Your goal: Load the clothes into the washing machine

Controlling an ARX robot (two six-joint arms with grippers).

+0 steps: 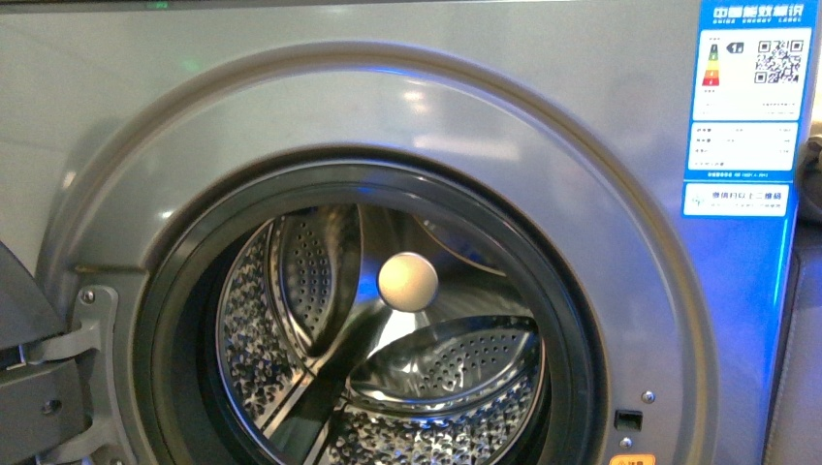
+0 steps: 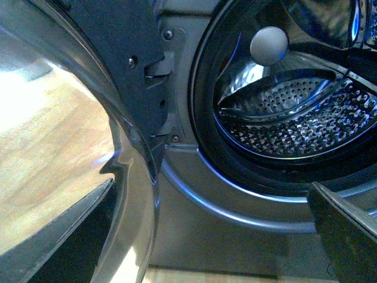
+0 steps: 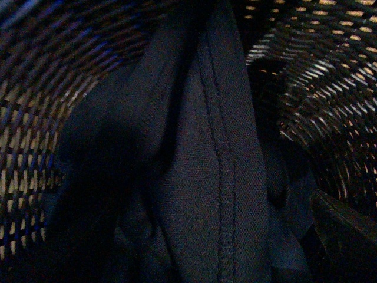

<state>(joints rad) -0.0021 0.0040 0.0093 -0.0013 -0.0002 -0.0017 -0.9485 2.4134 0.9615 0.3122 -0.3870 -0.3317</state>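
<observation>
Right wrist view shows the clothes [image 3: 194, 177] in a basket [image 3: 321, 76], the washing machine [image 1: 620, 242] is empty, I cannot tell how open the jaws are, and a weak grab could drop them.

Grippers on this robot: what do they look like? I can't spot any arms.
Little shows. The front view catches neither arm. Each wrist view shows only finger ends: the left gripper has two matte, finely ridged black wedges with straight edges, one in each lower corner, the right gripper a similar black wedge, dim. No cables or markings are visible.
</observation>
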